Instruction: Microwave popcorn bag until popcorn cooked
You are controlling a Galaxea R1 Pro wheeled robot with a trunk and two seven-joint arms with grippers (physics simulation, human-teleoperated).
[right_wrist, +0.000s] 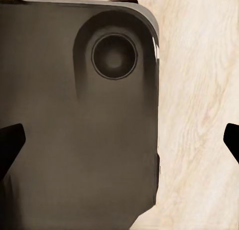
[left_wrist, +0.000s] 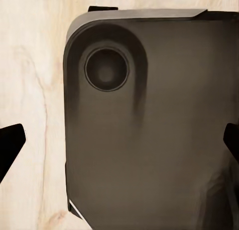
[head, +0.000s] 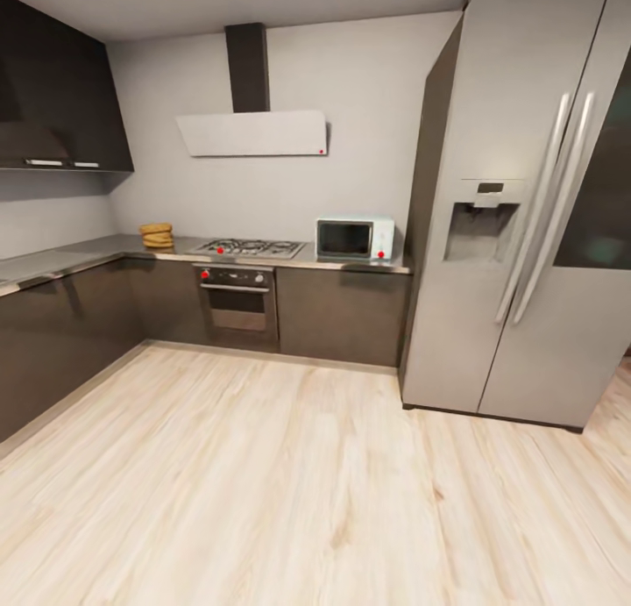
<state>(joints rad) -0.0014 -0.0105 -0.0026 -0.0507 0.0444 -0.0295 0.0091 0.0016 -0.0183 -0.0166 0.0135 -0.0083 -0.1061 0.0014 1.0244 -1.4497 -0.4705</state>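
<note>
The robot is standing well back on the wood floor, looking across the kitchen. The microwave is sitting at the right end of the far surface, just beside the fridge and right of the hob. Left of the hob, in the far corner, a tan stacked shape is resting on the surface; this is probably the popcorn bag, but it is too small to be sure, and no popcorn can be made out.

A paper sack of kernels is likely to be light, soft and easily crushed, sagging if lifted by one edge. I would be taking it near the top fold or across a flat side, with gentle pressure, keeping its mouth upward.

Both arms are hanging low, cameras pointing down at the floor beside the robot's dark base. The left gripper is showing only its two dark fingertips at the picture's edges, jaws spread wide and holding nothing. The right gripper is likewise spread wide, fingertips apart and empty.
</note>
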